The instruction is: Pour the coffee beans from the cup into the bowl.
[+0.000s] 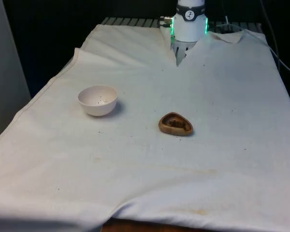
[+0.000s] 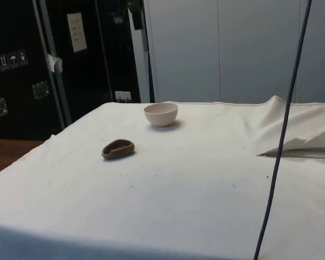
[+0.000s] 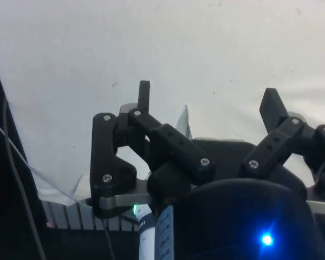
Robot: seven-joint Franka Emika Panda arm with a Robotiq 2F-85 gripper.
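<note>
A small brown wooden cup [image 1: 175, 124] with dark coffee beans in it lies low on the white cloth near the table's middle, also seen as the cup [image 2: 118, 149] in the side view. A white bowl [image 1: 98, 100] stands towards the front view's left, with a few dark specks inside; the side view has the bowl [image 2: 161, 114] beyond the cup. In the wrist view my gripper [image 3: 207, 93] hangs high over bare cloth, its black fingers [image 3: 144, 92] spread wide with nothing between them. Neither cup nor bowl lies under it.
The robot's white base [image 1: 189, 21] stands at the table's far end, where the cloth [image 2: 292, 127] bunches into a raised fold. A dark cable [image 2: 281, 135] hangs down across the side view. Bare cloth surrounds cup and bowl.
</note>
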